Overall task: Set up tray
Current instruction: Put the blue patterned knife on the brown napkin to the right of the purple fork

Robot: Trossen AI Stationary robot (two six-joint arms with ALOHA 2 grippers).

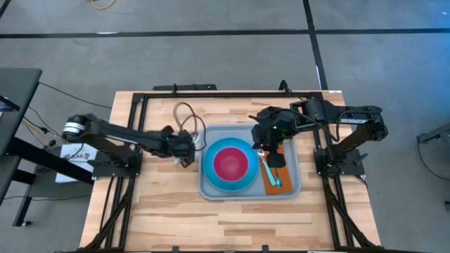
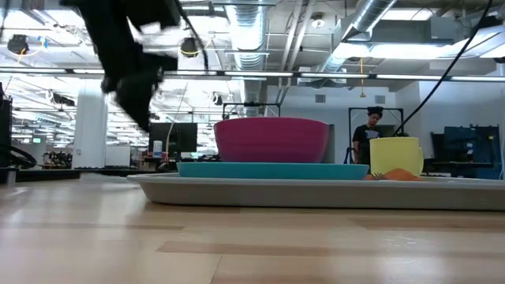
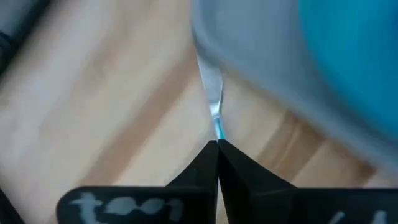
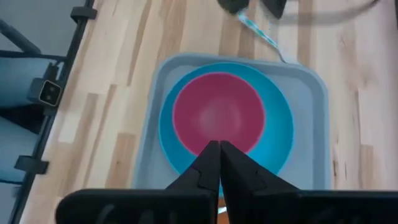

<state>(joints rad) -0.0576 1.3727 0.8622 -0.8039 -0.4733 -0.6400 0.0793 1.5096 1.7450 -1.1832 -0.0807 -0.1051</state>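
The light grey-blue tray (image 1: 292,188) lies mid-table. On it a blue plate (image 1: 242,185) carries a pink bowl (image 1: 230,163). Right of the plate an orange napkin (image 1: 271,184) bears a spoon (image 1: 261,156). My left gripper (image 1: 188,152) hangs just left of the tray's left rim, shut on a utensil (image 4: 258,30) with a blue handle and a silver end. My right gripper (image 4: 219,144) hovers shut above the tray (image 4: 311,112) with nothing between its fingers; the bowl (image 4: 217,115) lies below and ahead of it. My left gripper pinches the utensil's blue handle (image 3: 218,129) between its two fingertips, slanting down from the table's left. The silver end (image 3: 209,84) sticks out ahead of the fingers toward the tray's left rim (image 3: 249,56). Whether that end touches the rim, I cannot tell.
A yellow cup (image 2: 394,156) stands on the tray's right part beside the napkin (image 2: 394,175). A cable loop (image 1: 184,112) sticks up from my left gripper. Black frame rails (image 1: 211,93) border the table. A person (image 2: 369,134) stands far behind.
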